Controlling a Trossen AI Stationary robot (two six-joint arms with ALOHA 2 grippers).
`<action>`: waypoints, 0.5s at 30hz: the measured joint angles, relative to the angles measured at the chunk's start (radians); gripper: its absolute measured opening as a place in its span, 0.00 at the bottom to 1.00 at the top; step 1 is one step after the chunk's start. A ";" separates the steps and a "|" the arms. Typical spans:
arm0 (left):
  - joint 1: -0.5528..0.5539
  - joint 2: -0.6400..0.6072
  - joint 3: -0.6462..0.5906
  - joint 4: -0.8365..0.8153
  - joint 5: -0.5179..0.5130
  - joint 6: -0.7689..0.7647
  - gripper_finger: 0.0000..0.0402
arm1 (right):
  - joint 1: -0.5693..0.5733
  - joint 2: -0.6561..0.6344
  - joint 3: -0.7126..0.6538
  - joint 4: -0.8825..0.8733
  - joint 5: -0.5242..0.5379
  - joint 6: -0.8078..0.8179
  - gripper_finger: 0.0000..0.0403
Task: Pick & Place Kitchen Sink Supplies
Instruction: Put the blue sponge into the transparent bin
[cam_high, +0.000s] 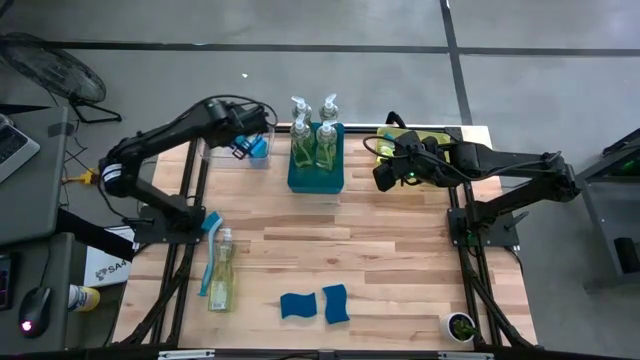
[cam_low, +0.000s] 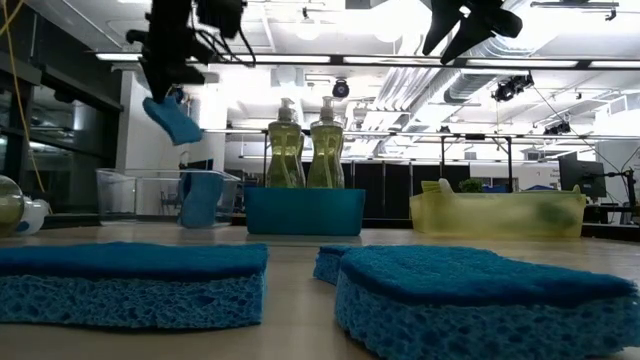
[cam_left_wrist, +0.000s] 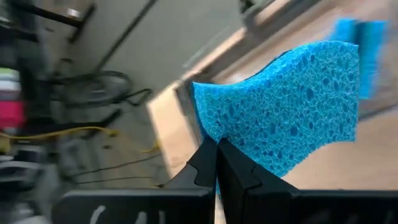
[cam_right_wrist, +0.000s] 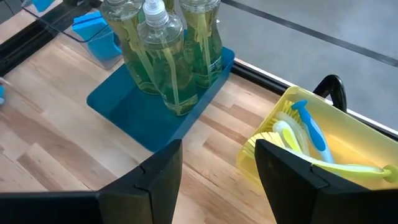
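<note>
Sponge (cam_left_wrist: 292, 106) pinched at one corner in the left gripper (cam_left_wrist: 216, 163), jaws shut on it; most of its wavy body stands clear beyond the tips. In the high view this gripper (cam_high: 248, 146) hangs over the clear bin (cam_high: 225, 152), so the drop lies straight below the jaws. Judgement: release next.

Right gripper (cam_right_wrist: 217, 168) waits with jaws apart, empty, beside the yellow bin (cam_right_wrist: 348, 134) holding brushes (cam_right_wrist: 311, 132); teal bin (cam_high: 315, 178) with soap bottles (cam_high: 313, 140) lies ahead of it.

Left on the table: two sponges (cam_high: 315, 304), one bottle (cam_high: 221, 280), one brush (cam_high: 211, 245), the bottle and brush nearer the left arm.

No legible labels.
</note>
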 joint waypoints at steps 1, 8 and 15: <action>0.009 0.015 0.000 0.001 -0.021 0.022 0.00 | 0.000 0.000 0.000 0.000 0.000 0.006 0.48; 0.057 0.104 0.000 0.059 -0.122 0.158 0.00 | 0.000 0.000 0.000 -0.001 0.001 0.008 0.48; 0.085 0.188 0.000 0.107 -0.184 0.217 0.00 | 0.000 0.000 0.000 -0.001 0.002 0.007 0.48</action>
